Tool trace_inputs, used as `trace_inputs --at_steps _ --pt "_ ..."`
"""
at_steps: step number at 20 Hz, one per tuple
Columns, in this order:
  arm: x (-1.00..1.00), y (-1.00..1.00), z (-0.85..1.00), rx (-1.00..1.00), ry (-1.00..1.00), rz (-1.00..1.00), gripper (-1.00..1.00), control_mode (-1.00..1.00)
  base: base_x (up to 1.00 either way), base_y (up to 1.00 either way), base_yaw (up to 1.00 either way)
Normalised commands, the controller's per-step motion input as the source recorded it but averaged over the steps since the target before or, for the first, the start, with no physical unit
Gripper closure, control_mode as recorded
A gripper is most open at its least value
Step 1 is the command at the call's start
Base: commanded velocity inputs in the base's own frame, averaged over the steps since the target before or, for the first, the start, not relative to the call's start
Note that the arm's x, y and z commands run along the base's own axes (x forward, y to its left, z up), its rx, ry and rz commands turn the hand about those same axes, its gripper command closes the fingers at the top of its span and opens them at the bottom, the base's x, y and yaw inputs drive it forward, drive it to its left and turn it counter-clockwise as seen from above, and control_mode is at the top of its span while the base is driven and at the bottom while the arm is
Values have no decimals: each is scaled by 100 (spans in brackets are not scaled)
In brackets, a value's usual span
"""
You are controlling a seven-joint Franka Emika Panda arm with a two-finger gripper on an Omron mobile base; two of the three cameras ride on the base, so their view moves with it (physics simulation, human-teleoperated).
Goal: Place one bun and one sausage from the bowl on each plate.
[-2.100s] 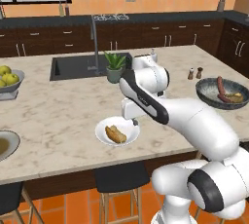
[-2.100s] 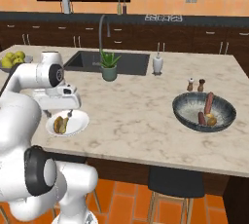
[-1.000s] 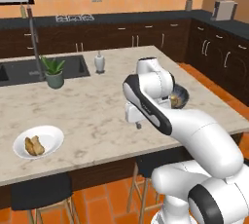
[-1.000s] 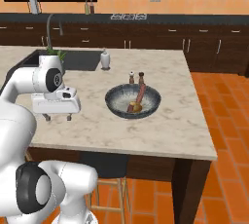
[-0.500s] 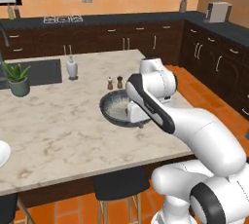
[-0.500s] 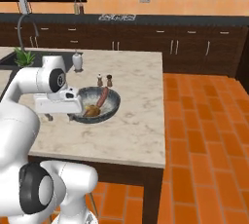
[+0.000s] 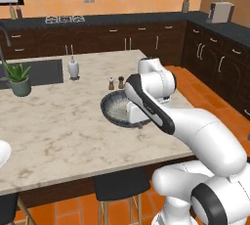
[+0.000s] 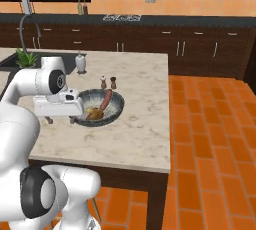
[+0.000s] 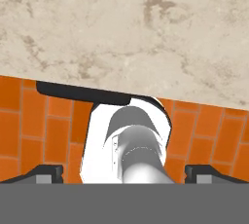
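1. My claw (image 8: 60, 119) hangs released, fingers spread wide, low over the marble counter (image 8: 135, 129).
2. Just beside it sits the dark bowl (image 8: 116, 108), a sausage (image 8: 104, 99) and a bun (image 8: 93, 113) inside.
3. Salt and pepper shakers (image 8: 108, 82) stand behind the bowl.

The bowl (image 8: 114, 105) sits on the table (image 8: 140, 134), holding a sausage (image 8: 104, 99) and a bun (image 8: 93, 113). Two shakers (image 8: 108, 82) stand just behind it. The claw (image 8: 60, 119) hangs beside the bowl's left rim.

- Dark bowl (image 7: 115, 107) sits on the marble island (image 7: 58, 121), partly behind the arm.
- Gripper (image 7: 136, 119) hangs at its near rim, apparently spread wide.
- Two shakers (image 7: 116, 83) stand just beyond.
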Motion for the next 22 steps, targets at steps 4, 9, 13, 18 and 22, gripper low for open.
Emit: trace_inputs --at_steps 4,9,13,18,22 --pt "16 -1 28 0 -16 8 -100 -100 0 0 0" --pt "95 -4 58 0 -2 12 -100 -100 0 0 0" --pt "100 0 13 0 15 1 -100 -100 0 0 0" --pt "100 -1 -67 0 39 0 -100 -100 0 0 0" --pt "31 -14 -77 0 28 0 -100 -100 0 0 0"
